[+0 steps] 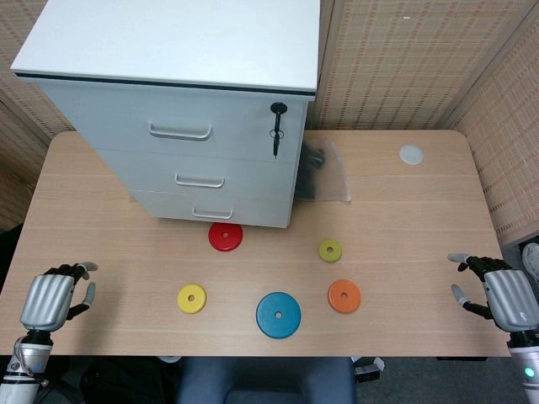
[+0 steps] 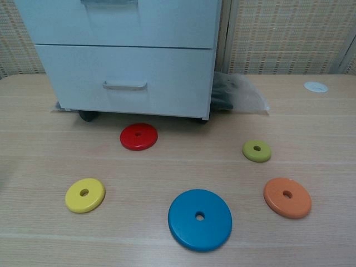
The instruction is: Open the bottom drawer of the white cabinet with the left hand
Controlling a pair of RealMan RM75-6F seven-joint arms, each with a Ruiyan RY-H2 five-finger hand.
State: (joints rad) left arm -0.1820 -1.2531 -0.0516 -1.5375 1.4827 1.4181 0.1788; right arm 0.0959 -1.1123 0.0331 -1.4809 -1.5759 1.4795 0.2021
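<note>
The white cabinet (image 1: 181, 109) stands on the table at the back left, with three drawers, all closed. Its bottom drawer (image 1: 210, 207) carries a small pale handle (image 1: 212, 212); in the chest view the same drawer (image 2: 128, 80) and handle (image 2: 124, 85) face me. My left hand (image 1: 52, 299) hovers at the front left corner of the table, far from the cabinet, holding nothing, fingers loosely curled and apart. At the front right edge my right hand (image 1: 498, 295) is likewise empty. Neither hand shows in the chest view.
Flat discs lie in front of the cabinet: red (image 1: 225, 236), yellow (image 1: 192, 298), blue (image 1: 278, 315), orange (image 1: 344, 295), olive (image 1: 330, 250). A clear plastic bag with dark contents (image 1: 324, 172) sits right of the cabinet. A key (image 1: 276, 126) hangs from the top drawer. A white lid (image 1: 410, 154) lies far right.
</note>
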